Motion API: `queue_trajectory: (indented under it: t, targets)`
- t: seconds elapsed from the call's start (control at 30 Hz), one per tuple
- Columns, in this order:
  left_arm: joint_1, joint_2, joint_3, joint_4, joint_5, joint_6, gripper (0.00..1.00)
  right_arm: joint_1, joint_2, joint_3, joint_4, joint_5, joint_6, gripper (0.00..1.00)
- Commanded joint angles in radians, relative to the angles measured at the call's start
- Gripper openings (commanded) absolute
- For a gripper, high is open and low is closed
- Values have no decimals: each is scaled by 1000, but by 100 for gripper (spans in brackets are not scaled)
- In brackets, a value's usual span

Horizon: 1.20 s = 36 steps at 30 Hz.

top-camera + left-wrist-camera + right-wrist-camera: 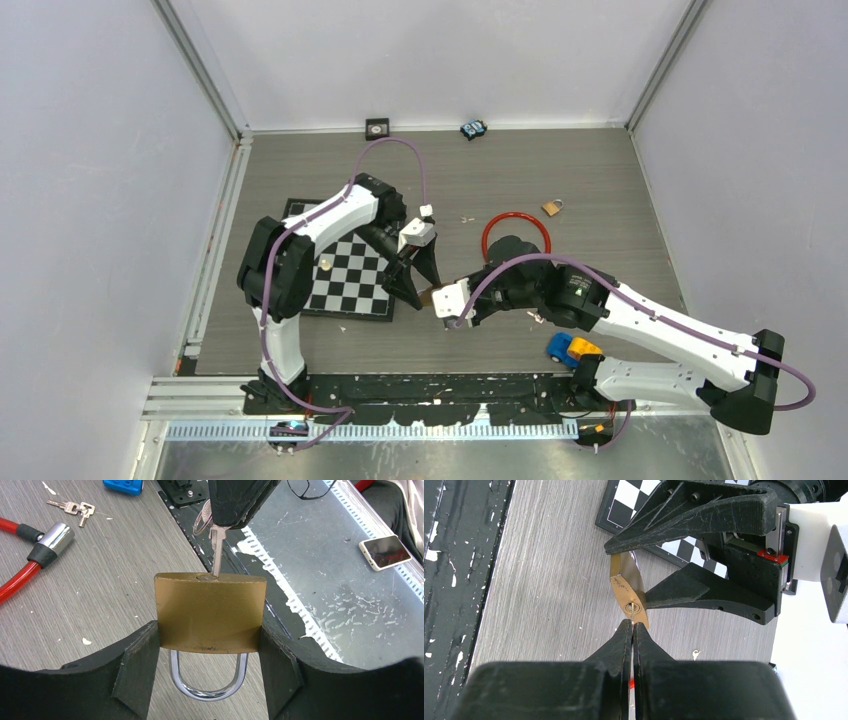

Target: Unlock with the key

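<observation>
Above the grey bench [600, 180], left claw [210, 647] clamps the rectangular brass padlock [210, 612], right claw [632, 628] pinches the silver key [216, 550], tip at keyway [207, 577]; chrome shackle [207, 692] looks shut, turn outstanding.

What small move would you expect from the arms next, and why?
Probably the right gripper should push the key straight deeper into the padlock, which the left gripper clamps. Only the key's tip sits in the keyhole and most of the blade is bare, so turning seems premature.
</observation>
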Motion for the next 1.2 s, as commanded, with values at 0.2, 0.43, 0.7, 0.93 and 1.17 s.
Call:
queue_trajectory:
  t: [0.2, 0.43, 0.7, 0.93, 1.17]
  targets:
    - [-2, -47, 20, -169, 92, 2, 0, -13, -20, 8, 18, 5, -10, 1]
    - [-2, -44, 21, -169, 93, 2, 0, -13, -17, 10, 10, -12, -8, 1]
    - [-2, -44, 22, -169, 92, 2, 0, -13, -15, 8, 5, -23, -8, 1]
    - [-2, -45, 21, -169, 93, 2, 0, -13, -11, 8, 4, -31, -8, 1]
    - [-2, -43, 22, -168, 93, 3, 0, -13, -5, 16, 12, -29, 4, 1]
